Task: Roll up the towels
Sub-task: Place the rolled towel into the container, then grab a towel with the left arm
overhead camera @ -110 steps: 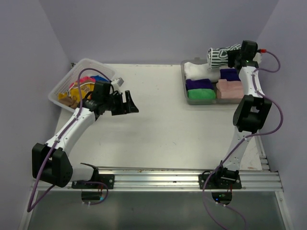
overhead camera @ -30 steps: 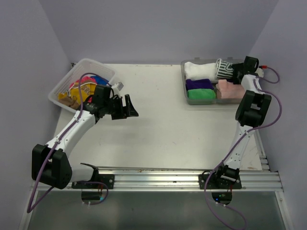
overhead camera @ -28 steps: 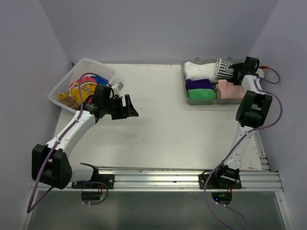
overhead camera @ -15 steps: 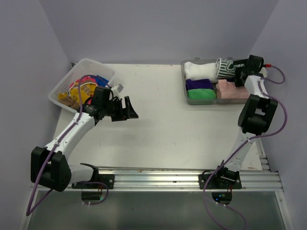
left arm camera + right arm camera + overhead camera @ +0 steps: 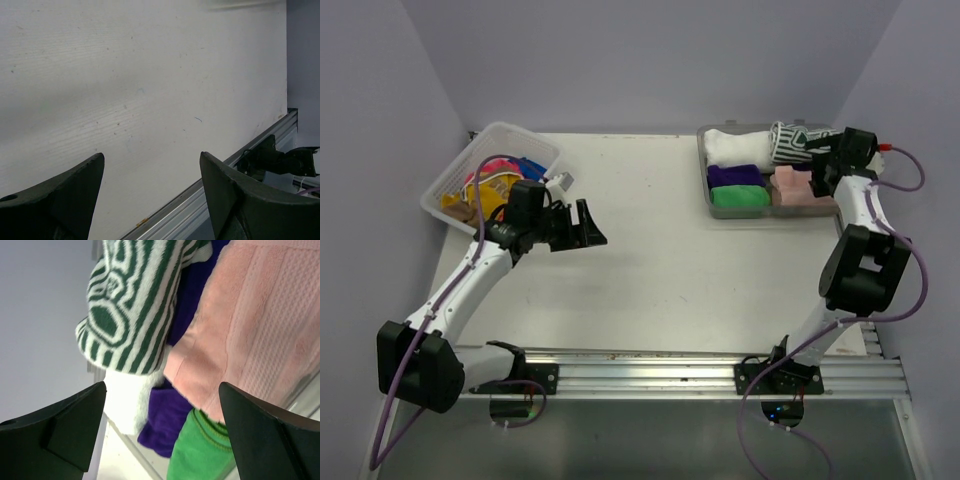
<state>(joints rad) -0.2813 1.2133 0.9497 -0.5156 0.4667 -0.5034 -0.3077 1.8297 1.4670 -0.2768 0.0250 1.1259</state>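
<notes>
Jaws first: your right gripper (image 5: pixel 823 163) was spread as wide as it goes with nothing between its fingers, on the move just beside the dark-green-and-white striped rolled cloth towel (image 5: pixel 788 142) but not touching it. That was the fresh change. A few seconds earlier you had that roll held up over the far corner of the shallow grey plastic tray (image 5: pixel 703 160). A second ago it was down in the back row with the fingers still on it, and then you let go and pulled back to the right. In the wrist view the striped roll (image 5: pixel 135 305) lay on its own next to the white rolled towel (image 5: pixel 122 405), left of the folded pink towel (image 5: pixel 260 315). So I'd count that one as rolled and stowed. Your left gripper (image 5: pixel 585 225) had barely shifted, wide open and empty, hovering over the bare white table (image 5: pixel 150 75). The loose coloured towels (image 5: pixel 490 190) still sat in the white lattice plastic basket (image 5: pixel 500 132) right behind it, so my guess was those came next.
</notes>
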